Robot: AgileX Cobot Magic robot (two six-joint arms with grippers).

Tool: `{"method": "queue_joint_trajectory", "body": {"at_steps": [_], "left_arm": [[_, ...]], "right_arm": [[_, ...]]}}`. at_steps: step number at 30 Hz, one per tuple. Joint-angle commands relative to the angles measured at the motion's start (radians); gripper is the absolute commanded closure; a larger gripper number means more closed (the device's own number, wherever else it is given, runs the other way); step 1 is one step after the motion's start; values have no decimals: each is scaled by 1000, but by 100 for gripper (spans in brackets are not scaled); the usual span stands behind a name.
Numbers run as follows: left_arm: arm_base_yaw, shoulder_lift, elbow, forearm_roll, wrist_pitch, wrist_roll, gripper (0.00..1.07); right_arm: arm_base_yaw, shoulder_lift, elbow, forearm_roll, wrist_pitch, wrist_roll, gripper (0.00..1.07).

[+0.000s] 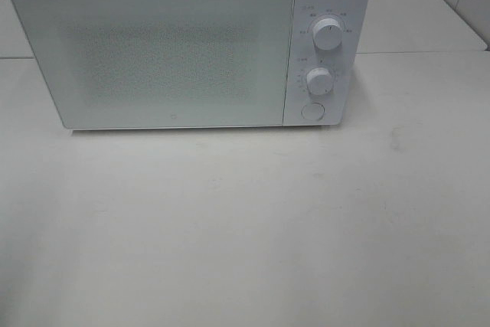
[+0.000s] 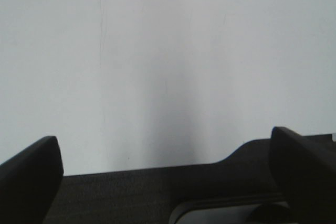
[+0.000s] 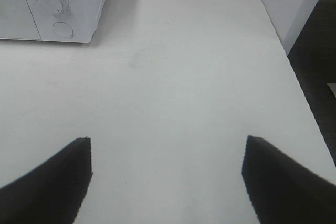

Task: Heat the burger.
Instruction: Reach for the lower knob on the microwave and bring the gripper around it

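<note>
Seemingly at the door step: the white microwave (image 1: 153,44) stands shut at 12 o'clock on the surface (image 1: 245,227). The burger shows in no view. Left fingers (image 2: 31,177) and right fingers (image 3: 52,187) gape wide and hold nothing. The next move probably calls for pressing the round door button (image 1: 312,111) at 2 o'clock.

Matte black, wedge-shaped fingers (image 2: 31,182) on left tool (image 2: 164,137) and right tool (image 3: 166,139)

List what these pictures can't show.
- Burger: in no view. The microwave door is shut and frosted, which hides its inside in the high view.
- Dial markings: too small and blurred, high view.
- Left hand, right hand: mostly cut off by wrist-view edges, absent from the high view.
</note>
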Motion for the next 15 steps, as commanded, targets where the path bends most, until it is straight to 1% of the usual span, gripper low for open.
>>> {"method": "queue_joint_trajectory", "body": {"at_steps": [1,2,3,5,6,7,8,10,13,14,15], "left_arm": [[0,-103,6,-1,-11,-5,6],[0,-103,6,-1,-11,-5,6],[0,-172,14,-1,-10,-5,6],[0,-200,22,-1,-8,-5,6],[0,-270,31,2,-42,-1,7],[0,-305,37,4,-61,-1,7],[0,-305,37,4,-61,-1,7],[0,-424,55,9,-70,-1,7],[0,-453,55,9,-70,-1,7],[0,-494,56,12,-70,-1,7],[0,-489,56,14,-69,-1,7]], "right_arm": [[-6,-32,3,-5,-14,-1,31],[-6,-32,3,-5,-14,-1,31],[-6,-32,3,-5,-14,-1,31],[-6,-32,3,-5,-14,-1,31],[-6,-32,3,-5,-14,-1,31],[-6,-32,3,-5,-14,-1,31],[-6,-32,3,-5,-14,-1,31],[-6,-32,3,-5,-14,-1,31],[-6,-32,3,-5,-14,-1,31],[-6,-32,3,-5,-14,-1,31],[-6,-32,3,-5,-14,-1,31]]}}
